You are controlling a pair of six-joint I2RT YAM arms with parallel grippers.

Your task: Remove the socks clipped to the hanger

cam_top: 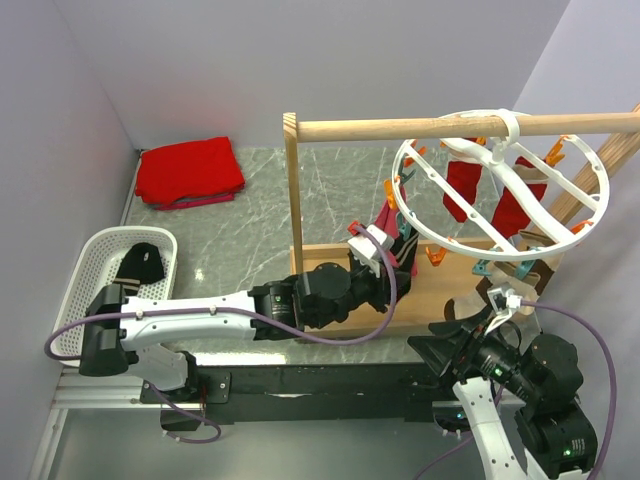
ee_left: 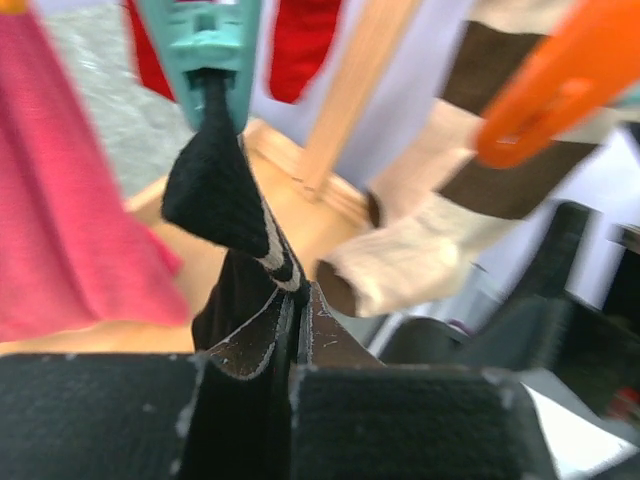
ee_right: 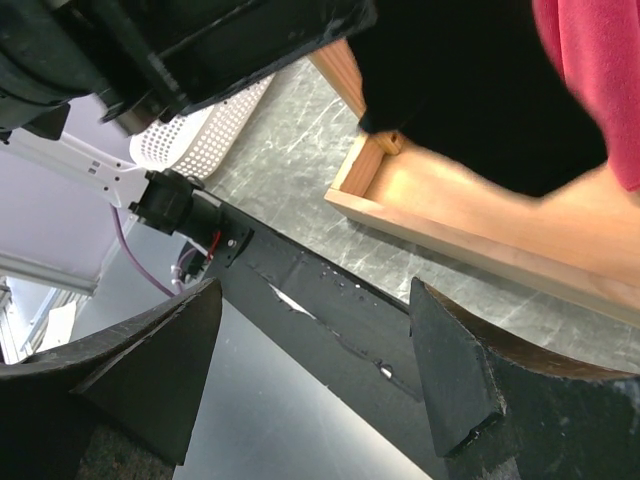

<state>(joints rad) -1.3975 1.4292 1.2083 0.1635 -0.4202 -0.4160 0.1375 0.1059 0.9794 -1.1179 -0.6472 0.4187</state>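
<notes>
One overhead look puts the left gripper point(cam_top: 383, 243) just beneath the white plastic ring of the hanger point(cam_top: 498, 152). Left wrist: its dark padded jaws are pressed together on a limp black knit sock point(ee_left: 215, 190) (pinched above by a teal peg point(ee_left: 205, 50)). Right wrist: the right gripper point(ee_right: 315, 300) gapes wide, holding nothing.

Marbled grey table point(cam_top: 260, 200) carries red cloth point(cam_top: 190, 172), white basket point(cam_top: 78, 295), wooden frame point(cam_top: 322, 258).
</notes>
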